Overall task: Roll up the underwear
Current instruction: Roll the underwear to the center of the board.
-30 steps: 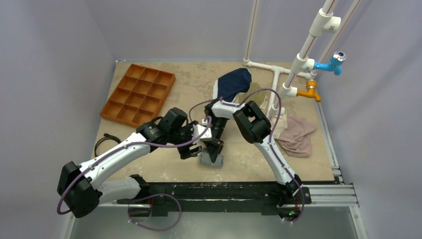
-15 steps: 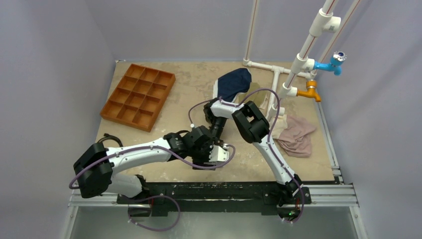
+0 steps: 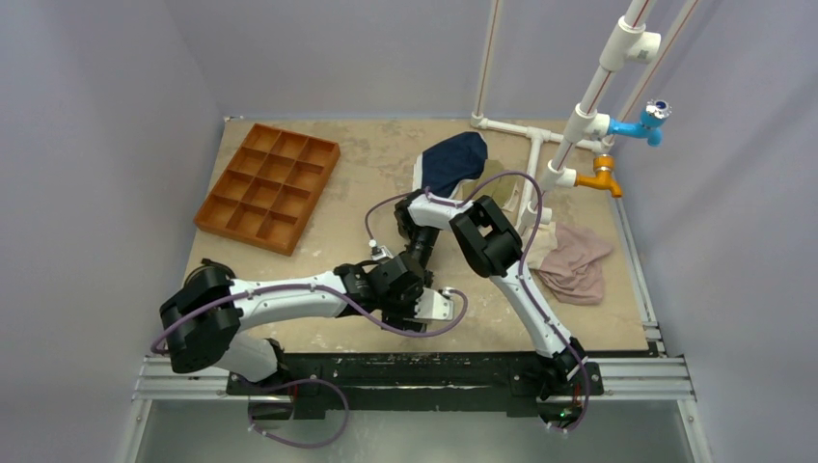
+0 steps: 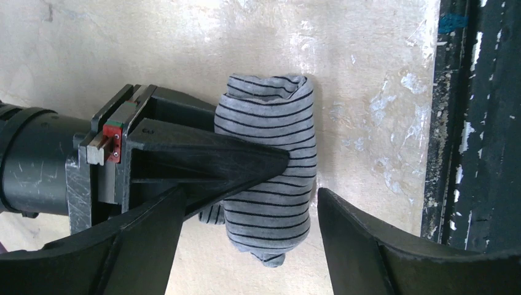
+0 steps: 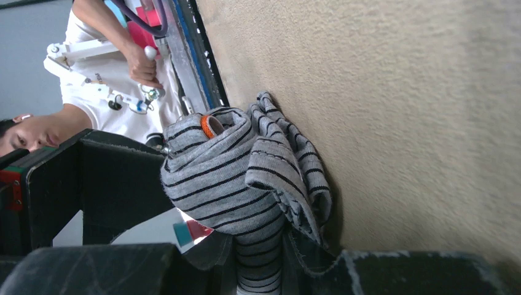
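Pinching the rolled grey-and-white striped cloth underwear (image 4: 270,123) in my right hand (image 5: 258,270), down on the beige worktop (image 4: 368,92); left hand (image 4: 250,192) spread wide, roll sitting between its fingers.

Grey underwear (image 4: 270,215) with fine black stripes, orange tray (image 3: 268,186), beige table (image 3: 367,164)

Soft striped knit underwear (image 4: 270,166) lies on a rough, matt, speckled tabletop (image 4: 368,92).

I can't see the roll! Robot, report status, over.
Left gripper open, astride underwear. Right gripper shut on it. Underwear rolled, on table. Right gripper inside left's gap.
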